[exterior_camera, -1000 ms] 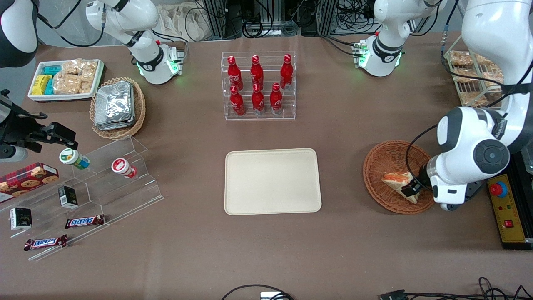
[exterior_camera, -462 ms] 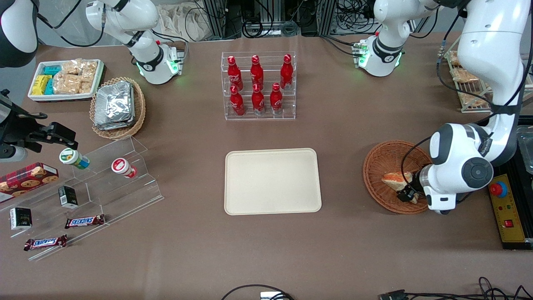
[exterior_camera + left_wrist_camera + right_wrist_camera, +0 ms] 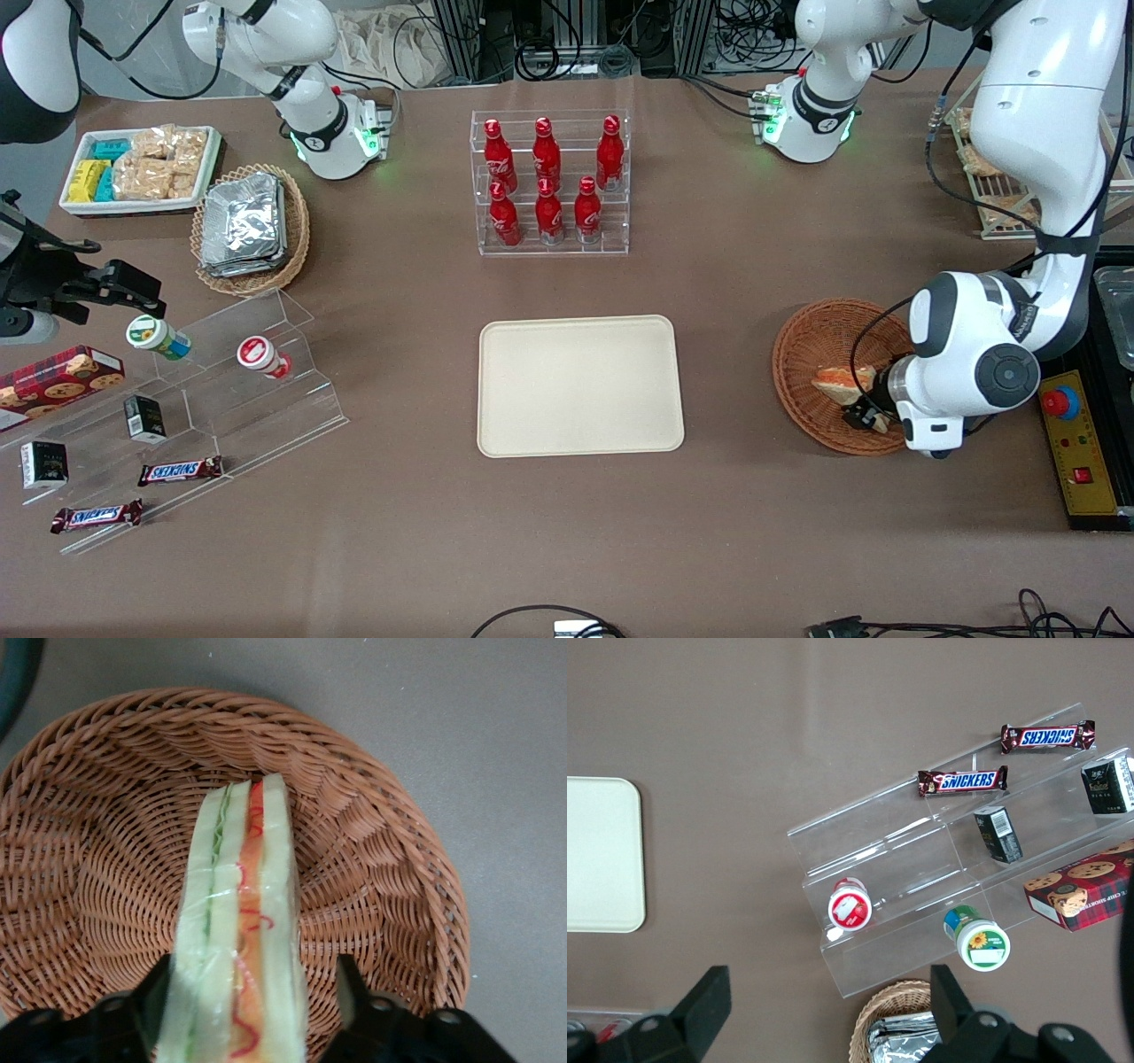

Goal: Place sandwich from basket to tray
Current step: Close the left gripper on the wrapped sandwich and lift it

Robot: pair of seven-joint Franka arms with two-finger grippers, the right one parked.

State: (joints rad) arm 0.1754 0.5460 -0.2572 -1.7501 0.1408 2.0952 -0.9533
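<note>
The sandwich [image 3: 837,383] stands on its edge in the reddish-brown wicker basket [image 3: 815,346], toward the working arm's end of the table. My left gripper [image 3: 864,409] is low inside the basket, open, with its jaws on either side of the sandwich. In the left wrist view the sandwich [image 3: 239,930] shows white bread with green and orange-red layers between the two black fingers [image 3: 350,988]. One finger is against the bread and the other stands a small gap away. The basket's woven wall [image 3: 106,815] surrounds it. The cream tray [image 3: 580,385] lies at the table's middle, empty.
A clear rack of red bottles [image 3: 549,182] stands farther from the camera than the tray. A yellow control box with a red button [image 3: 1076,443] lies beside the basket. A wire rack of bagged snacks [image 3: 992,186] stands at the table's edge. A clear stepped snack stand [image 3: 221,381] lies toward the parked arm's end.
My left arm has lowered its wrist over the basket. The gripper has come down around the sandwich, which is partly covered by the arm.
</note>
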